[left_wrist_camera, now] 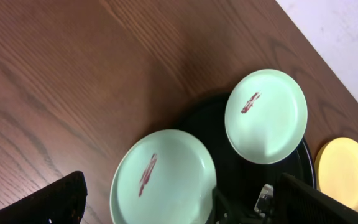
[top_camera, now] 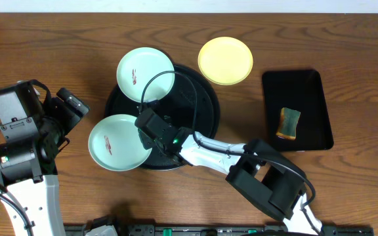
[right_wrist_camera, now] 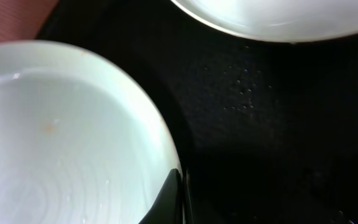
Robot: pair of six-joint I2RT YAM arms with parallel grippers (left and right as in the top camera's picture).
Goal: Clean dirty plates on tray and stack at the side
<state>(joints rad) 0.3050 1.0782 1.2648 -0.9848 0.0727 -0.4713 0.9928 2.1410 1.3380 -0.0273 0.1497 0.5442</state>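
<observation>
Pressing R jaws fully together at edge of front green plate; actual pinch not discernible. Holding L jaws wide apart, empty, left of tray. Showing front & rear green plate, both smeared, overhanging tray's left rim; also yellow plate on worktop just beside tray.

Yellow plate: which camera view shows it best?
The overhead view: the whole yellow plate shows, unobstructed. The left wrist view catches the plate only at its right edge, partly cut off. The right wrist view does not show it.
</observation>
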